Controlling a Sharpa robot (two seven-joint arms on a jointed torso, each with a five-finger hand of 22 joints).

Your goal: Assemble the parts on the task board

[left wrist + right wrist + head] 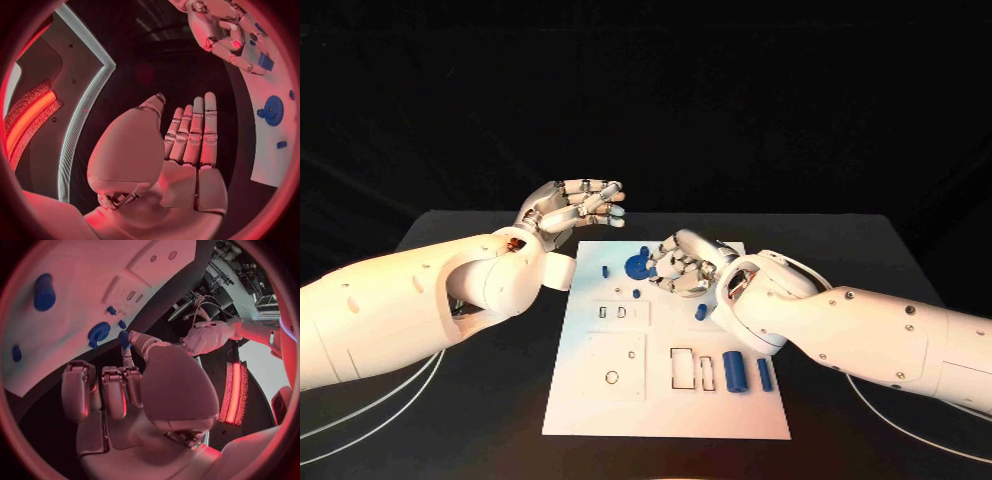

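Note:
The white task board (589,405) lies in the middle of the black table. My right hand (687,264) hovers over its far part, next to a round blue gear-like part (636,268). In the right wrist view the thumb and a finger of my right hand (119,390) pinch a small blue part (124,339) close to the round part (99,333), with the other fingers curled. My left hand (574,206) is raised off the board's far left corner. Its fingers (194,135) are straight and hold nothing.
Two blue cylinders (736,372) (764,373) lie at the board's near right beside a rectangular slot (682,368). Smaller blue parts (701,311) (606,270) sit mid-board. A round hole (613,377) is at the near left. Black table (877,250) surrounds the board.

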